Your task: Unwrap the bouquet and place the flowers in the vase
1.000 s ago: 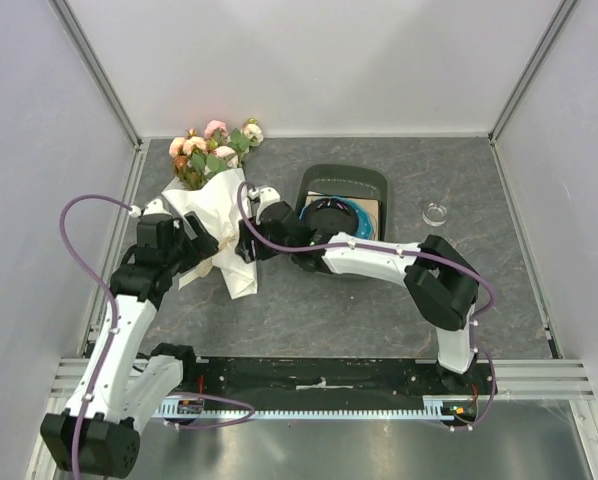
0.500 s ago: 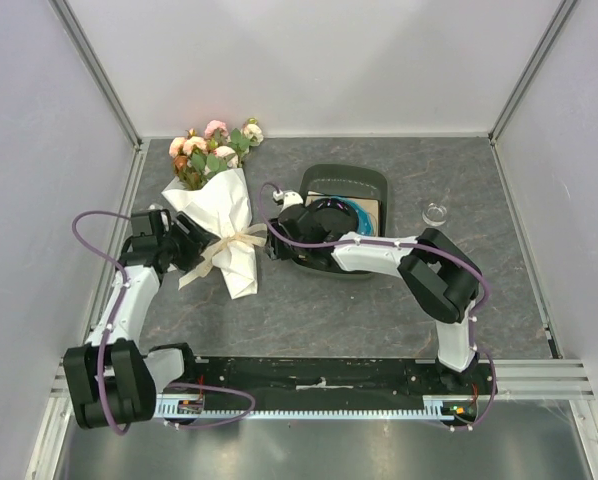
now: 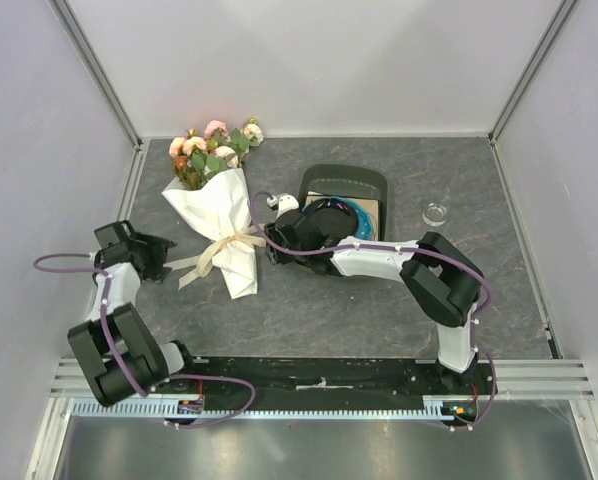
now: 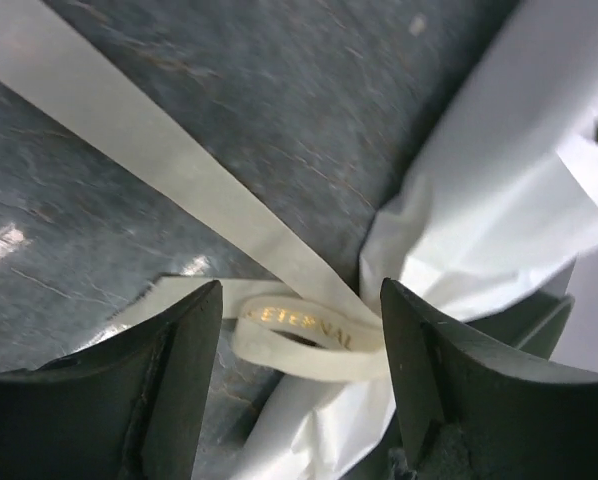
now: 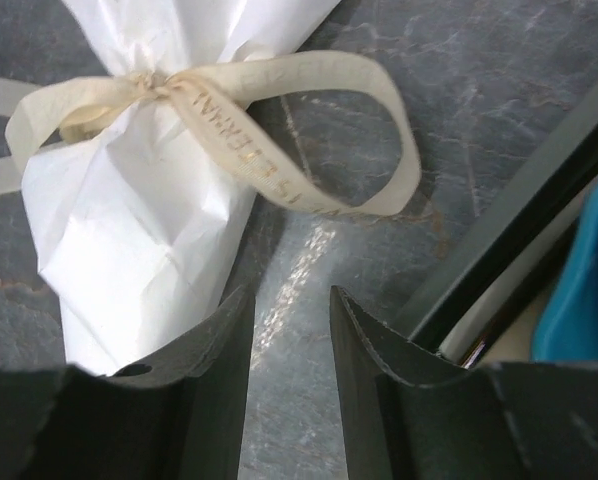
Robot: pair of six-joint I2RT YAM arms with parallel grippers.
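- the bouquet (image 3: 219, 215) lies flat on the table (image 3: 379, 310), left of centre, still wrapped and tied.
- the flowers (image 3: 214, 150) point to the far wall; the narrow end of the wrap (image 3: 241, 280) points to the near edge.
- the ribbon (image 5: 309, 130) is knotted around the lower part of the wrap, with one loop on the right side and tails running out to the left over the table.
- the left gripper (image 4: 299, 300) sits low on the left of the bouquet, facing the knot.
  - its jaws stand wide apart.
  - a ribbon loop lies in the gap between the fingers (image 4: 169, 390); no finger visibly touches it.
  - it grips nothing.
- the right gripper (image 5: 291, 300) sits just beside the right side of the wrap, between the bouquet and the tray (image 3: 344, 180).
  - its jaws are parted by a narrow gap.
  - only bare table shows in that gap; the right ribbon loop lies just ahead of the tips.
  - it grips nothing.
- the vase (image 3: 436, 212) stands upright on the table, right of the tray and well apart from the bouquet and both grippers.
- a blue-rimmed plate (image 3: 339, 215) rests in the tray, partly hidden by the right arm.
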